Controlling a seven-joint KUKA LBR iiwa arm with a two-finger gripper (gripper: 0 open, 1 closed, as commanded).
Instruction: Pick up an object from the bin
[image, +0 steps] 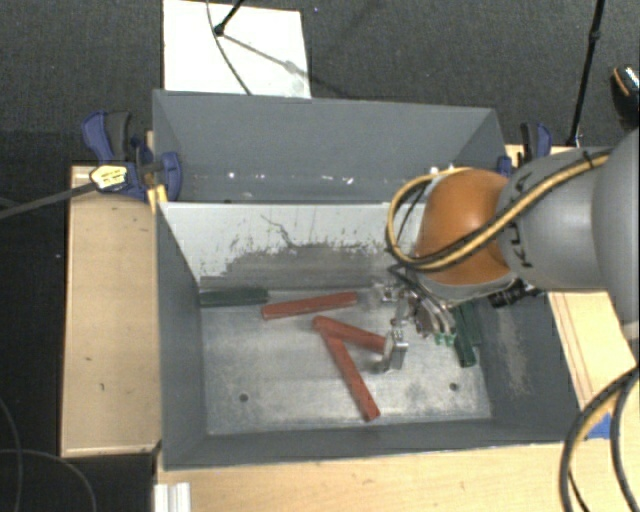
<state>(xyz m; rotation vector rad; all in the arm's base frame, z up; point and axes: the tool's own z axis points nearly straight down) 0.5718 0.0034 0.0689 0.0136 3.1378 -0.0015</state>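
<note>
Orange-capped wrist uppermost, my gripper (392, 352) sits low at centre-right of the grey metal bin (300, 150), at the right end of a short red-brown stick (345, 331). Whether it is apart or together I cannot tell. I judge this the approach step. Next move: straddle that stick, clear of the longer red-brown stick (352, 385) touching it below.

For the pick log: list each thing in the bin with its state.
dark green stick: flat, back left
long red stick: flat, right of it
short red stick: flat, right end at the gripper
diagonal red stick: flat, upper end at the short one
green stick: partly hidden under the arm
</note>
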